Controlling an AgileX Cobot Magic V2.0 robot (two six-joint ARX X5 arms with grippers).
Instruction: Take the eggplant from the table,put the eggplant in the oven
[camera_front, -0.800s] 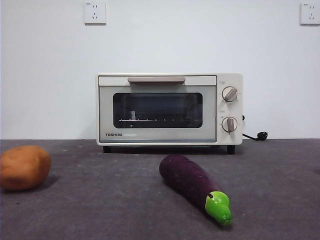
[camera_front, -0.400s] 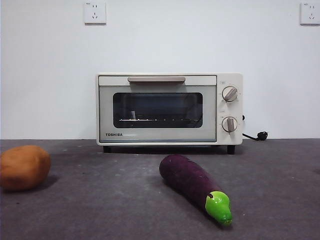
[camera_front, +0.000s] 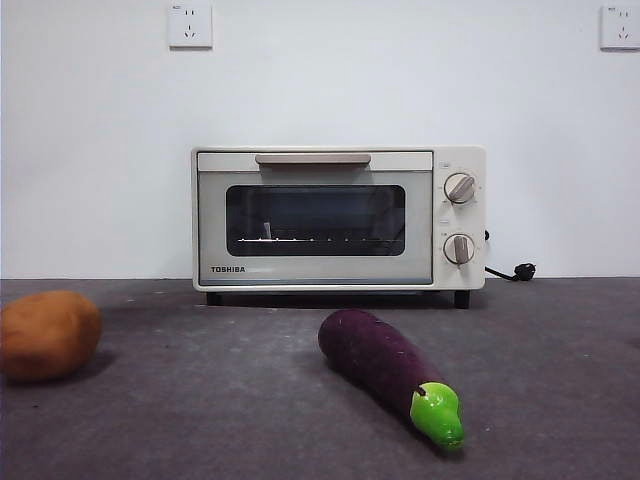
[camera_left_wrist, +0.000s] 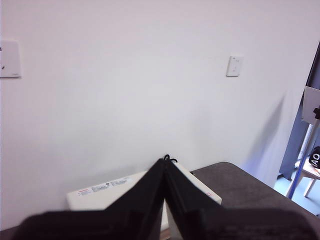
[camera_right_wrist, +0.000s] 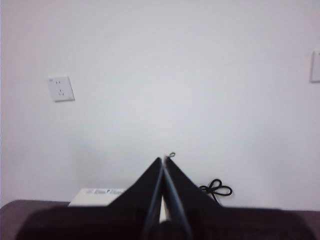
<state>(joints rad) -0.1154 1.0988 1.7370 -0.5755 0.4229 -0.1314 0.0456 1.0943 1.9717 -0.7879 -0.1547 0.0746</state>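
While both arms wait high up and out of the front view, nothing on the table (camera_front: 220, 420) is being touched. Nearest the camera is the eggplant (camera_front: 385, 372), lying flat at about 5 o'clock from scene centre, long axis diagonal: green stem cap toward 5 o'clock and close to the camera, purple butt toward 11 o'clock, pointing back at the oven. A potato (camera_front: 48, 334) sits well apart at 9 o'clock, not in play.

Farther back, the oven (camera_front: 338, 218) stands at 12 o'clock against the wall, door closed, handle bar across the top of the door, 2 knobs on its right side. Through the glass only the wire rack shows; inside looks empty, though the dark window makes that a guess.

The left gripper (camera_left_wrist: 165, 167) has its 2 jaws pressed together, holding nothing, looking level at the wall over the oven's top. The right gripper (camera_right_wrist: 163, 162) is likewise closed and empty, with the oven top and the cord (camera_right_wrist: 216, 190) below it.

The eggplant lies below and on the near side of both grippers. Which arm is nearer can't be told from the wrist views. The grasp likely wants jaws across the diagonal axis, and the door still needs opening first.
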